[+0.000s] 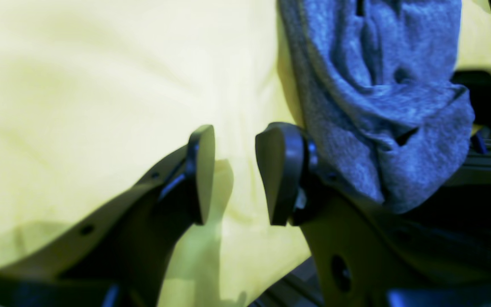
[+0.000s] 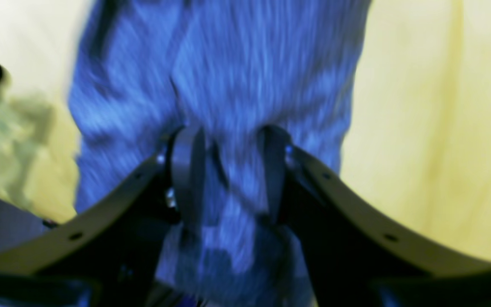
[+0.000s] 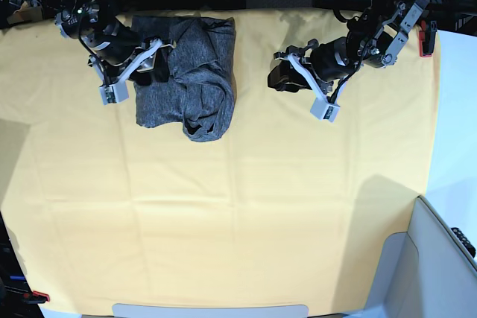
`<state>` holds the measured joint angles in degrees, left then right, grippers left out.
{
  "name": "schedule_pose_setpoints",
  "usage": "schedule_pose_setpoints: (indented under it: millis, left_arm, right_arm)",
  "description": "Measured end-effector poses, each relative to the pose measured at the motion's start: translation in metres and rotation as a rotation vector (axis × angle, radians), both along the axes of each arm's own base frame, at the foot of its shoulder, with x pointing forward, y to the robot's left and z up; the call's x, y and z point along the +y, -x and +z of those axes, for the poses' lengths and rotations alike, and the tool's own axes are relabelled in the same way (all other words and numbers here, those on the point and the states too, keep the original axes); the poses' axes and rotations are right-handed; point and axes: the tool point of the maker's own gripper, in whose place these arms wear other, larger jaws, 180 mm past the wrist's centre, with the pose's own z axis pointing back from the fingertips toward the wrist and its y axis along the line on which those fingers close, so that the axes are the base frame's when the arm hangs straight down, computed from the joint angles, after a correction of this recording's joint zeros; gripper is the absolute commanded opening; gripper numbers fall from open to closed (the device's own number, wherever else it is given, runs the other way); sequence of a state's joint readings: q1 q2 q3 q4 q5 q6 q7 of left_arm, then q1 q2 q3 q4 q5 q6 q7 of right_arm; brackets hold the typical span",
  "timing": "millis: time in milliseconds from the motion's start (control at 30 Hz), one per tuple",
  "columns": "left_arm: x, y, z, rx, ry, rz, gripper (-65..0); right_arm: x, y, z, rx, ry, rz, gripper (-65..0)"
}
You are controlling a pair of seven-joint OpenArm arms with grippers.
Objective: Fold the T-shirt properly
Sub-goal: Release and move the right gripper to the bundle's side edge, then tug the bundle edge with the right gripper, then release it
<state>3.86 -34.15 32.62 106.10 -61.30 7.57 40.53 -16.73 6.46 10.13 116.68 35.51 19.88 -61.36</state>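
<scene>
The T-shirt [image 3: 195, 72] lies as a rumpled dark grey bundle at the back left of the yellow cloth [image 3: 246, 199]. My right gripper [image 3: 153, 65] is at the bundle's left edge. In the right wrist view, which is blurred, the right gripper [image 2: 232, 140] has its jaws apart, with grey T-shirt [image 2: 237, 64] fabric lying between the fingers. My left gripper [image 3: 277, 76] hovers over bare cloth to the right of the shirt. In the left wrist view the left gripper [image 1: 236, 145] is open and empty, and the T-shirt [image 1: 377, 106] bunches just past its right finger.
The yellow cloth [image 1: 79, 106] covers most of the tabletop. A red clamp [image 3: 425, 39] sits at the back right edge and a small orange clip [image 3: 37, 296] at the front left corner. A pale grey box [image 3: 447, 258] stands off the front right corner. Dark cables crowd the back.
</scene>
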Motion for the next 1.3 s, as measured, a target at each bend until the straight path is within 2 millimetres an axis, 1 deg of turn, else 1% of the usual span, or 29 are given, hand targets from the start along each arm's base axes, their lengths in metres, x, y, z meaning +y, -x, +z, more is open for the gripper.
schedule_pose_setpoints:
  millis: [67,133,267,300,367,400,433,467,500,633,700,867,900,967,1033,1200,1300]
  left_arm:
    - [0.0,0.0,0.0,-0.001,0.001,-0.001,-44.4]
    - [0.0,0.0,0.0,-0.001,0.002,-0.001,-44.4]
    - [0.0,0.001,-0.001,0.003,0.0,0.001,-44.4]
    - [0.0,0.001,0.0,0.002,0.001,-0.001,-44.4]
    - [0.0,0.001,0.0,0.001,0.0,0.0,-44.4]
    - [0.0,0.001,0.0,0.002,0.001,-0.001,-44.4]
    - [0.0,0.001,-0.001,0.004,0.0,-0.001,-44.4]
    - [0.0,0.001,0.0,0.003,0.001,-0.002,-44.4]
    - [-0.001,0.001,0.0,0.003,0.004,0.0,-44.4]
    - [0.0,0.001,0.0,0.001,0.001,-0.001,-44.4]
    - [0.0,0.001,0.0,0.003,0.002,0.0,-44.4]
    - [-0.001,0.001,-0.001,0.003,0.001,-0.001,-44.4]
    - [0.0,0.001,0.0,0.002,0.001,-0.001,-44.4]
    - [0.0,0.001,-0.001,0.002,0.001,0.0,-44.4]
    - [0.0,0.001,-0.001,0.003,0.001,-0.001,-44.4]
    - [0.0,0.001,-0.001,0.003,0.0,0.002,-44.4]
    - [0.0,0.001,0.0,0.002,0.001,-0.001,-44.4]
  right_arm:
    - [-0.006,-0.011,0.013,-0.044,-0.041,-0.026,-41.5]
    - [-0.011,-0.018,0.024,-0.075,-0.084,-0.053,-41.5]
    - [-0.013,-0.024,0.032,-0.094,-0.117,-0.071,-41.5]
    - [-0.014,-0.024,0.03,-0.078,-0.13,-0.097,-41.6]
    - [-0.006,-0.018,0.02,-0.018,-0.155,-0.131,-45.4]
    - [0.002,-0.012,0.014,0.021,-0.17,-0.132,-49.3]
    - [0.009,-0.007,0.008,0.058,-0.187,-0.137,-54.8]
    - [0.013,-0.004,0.004,0.091,-0.205,-0.165,-61.1]
    - [0.014,-0.002,0.0,0.119,-0.212,-0.193,-65.0]
    - [0.023,0.001,-0.006,0.164,-0.222,-0.218,-65.0]
    - [0.024,0.005,-0.01,0.185,-0.23,-0.234,-65.0]
    - [0.012,0.01,-0.018,0.209,-0.224,-0.33,-65.0]
    - [0.008,0.011,-0.021,0.211,-0.196,-0.343,-65.0]
    - [0.011,0.015,-0.025,0.219,-0.159,-0.334,-65.0]
    - [0.028,0.019,-0.027,0.231,-0.159,-0.282,-65.0]
    - [0.089,0.032,-0.024,0.259,-0.203,-0.103,-65.0]
    - [0.116,0.037,-0.019,0.252,-0.214,-0.018,-65.0]
